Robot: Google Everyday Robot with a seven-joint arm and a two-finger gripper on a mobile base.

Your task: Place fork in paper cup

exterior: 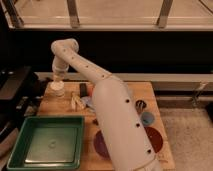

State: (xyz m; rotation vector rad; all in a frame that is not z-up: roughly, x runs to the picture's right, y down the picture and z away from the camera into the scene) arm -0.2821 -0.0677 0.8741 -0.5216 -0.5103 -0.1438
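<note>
The white paper cup (57, 91) stands upright at the far left corner of the wooden table (60, 107). My white arm reaches from the bottom centre up and across to the left, then bends down. My gripper (58, 78) points down at a slant right above the cup's rim. I cannot make out the fork: it is not lying in plain sight on the table, and whatever is under the gripper is hidden by it.
A green tray (47, 142) sits at the front left. A pale crumpled item (76, 100) and a dark object (84, 89) lie near the cup. A dark cup (141, 104), a blue bowl-like cup (147, 118) and a red plate (152, 140) are to the right of the arm.
</note>
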